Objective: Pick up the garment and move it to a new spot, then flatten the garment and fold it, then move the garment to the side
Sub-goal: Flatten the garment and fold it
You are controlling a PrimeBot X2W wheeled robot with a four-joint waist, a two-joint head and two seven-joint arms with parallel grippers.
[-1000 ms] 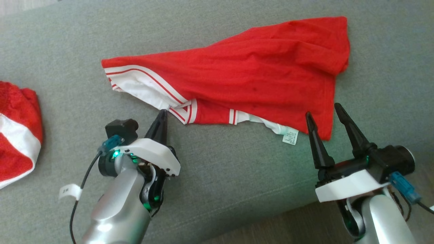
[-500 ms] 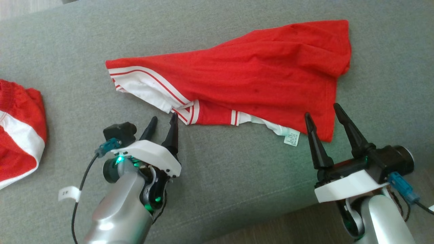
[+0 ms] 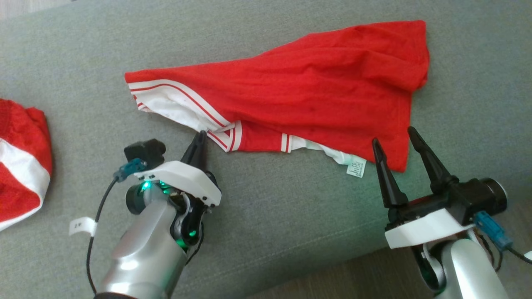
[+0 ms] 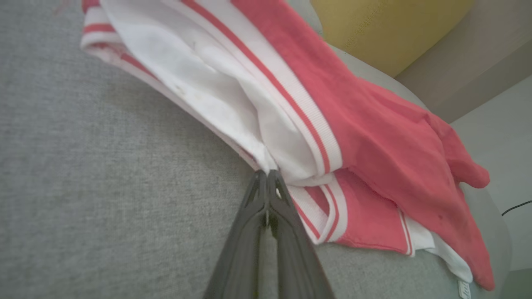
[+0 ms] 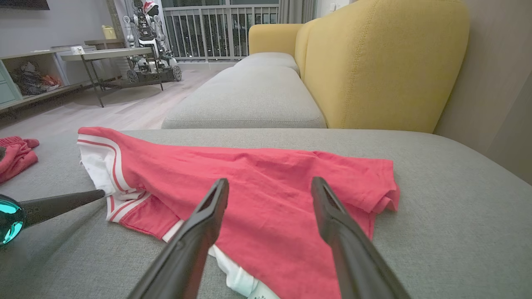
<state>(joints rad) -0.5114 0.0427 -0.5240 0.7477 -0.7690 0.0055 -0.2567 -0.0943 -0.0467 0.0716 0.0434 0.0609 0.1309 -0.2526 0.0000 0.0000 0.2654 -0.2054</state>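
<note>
A red garment (image 3: 316, 91) with white striped trim lies spread and creased on the grey seat cushion (image 3: 282, 216); a white label pokes out of its near edge. My left gripper (image 3: 200, 135) is shut, its tips pinched right at the white corner of the garment (image 4: 374, 124), as the left wrist view shows at the gripper tips (image 4: 267, 172). My right gripper (image 3: 394, 135) stands open at the garment's near right corner, one finger on either side of the hem. In the right wrist view the right gripper (image 5: 270, 181) hovers just above the red garment (image 5: 257, 178).
A second red and white cloth (image 3: 20, 166) lies bunched at the cushion's left end. The yellow backrest (image 5: 374, 62) rises behind the garment. The cushion's front edge (image 3: 332, 261) runs just behind my wrists, with wooden floor below it.
The left gripper opened half a second ago, edged forward and shut again at the garment's white corner. The garment lies as before. The right gripper has stayed open in place.
</note>
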